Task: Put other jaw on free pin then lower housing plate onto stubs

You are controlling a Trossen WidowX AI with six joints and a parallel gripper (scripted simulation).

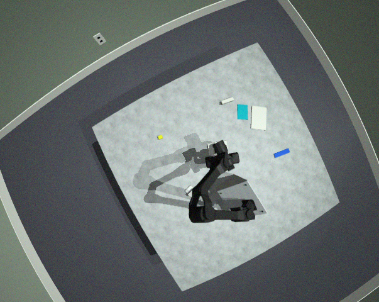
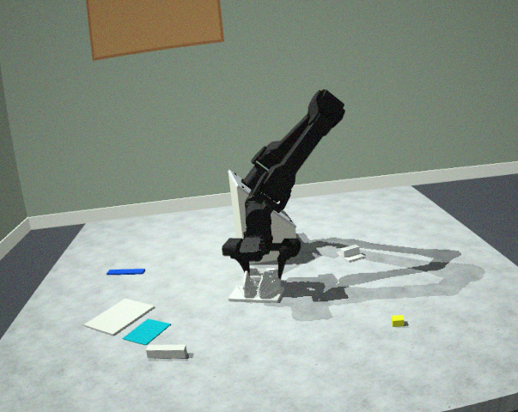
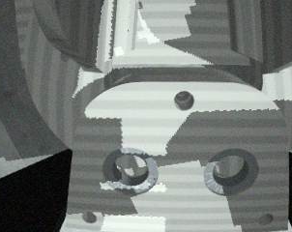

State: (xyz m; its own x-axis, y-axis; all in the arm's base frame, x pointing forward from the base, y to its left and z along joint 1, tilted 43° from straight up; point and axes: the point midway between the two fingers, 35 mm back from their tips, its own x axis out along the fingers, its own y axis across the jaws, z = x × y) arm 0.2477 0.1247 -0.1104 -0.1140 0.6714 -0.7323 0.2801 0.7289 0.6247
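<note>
White bar (image 1: 227,100) (image 2: 166,351): seven o'clock from my gripper (image 1: 222,151) (image 2: 264,274) (image 3: 177,188), nearest me.
Yellow block (image 1: 159,137) (image 2: 397,321): four o'clock.
Gripper: set wide, holding the housing plate (image 3: 180,130) by its sides.
Housing plate: over the white base (image 2: 237,296); I can't tell whether it's fully seated.
Blue bar (image 1: 281,153) (image 2: 125,271): nine o'clock.
White bracket (image 1: 188,190) (image 2: 351,252): two o'clock, farther back.

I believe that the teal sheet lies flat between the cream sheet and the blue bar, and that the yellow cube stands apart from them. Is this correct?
Not quite: the cream sheet lies between the teal sheet and the blue bar, as the top view shows. The rest holds.
</note>
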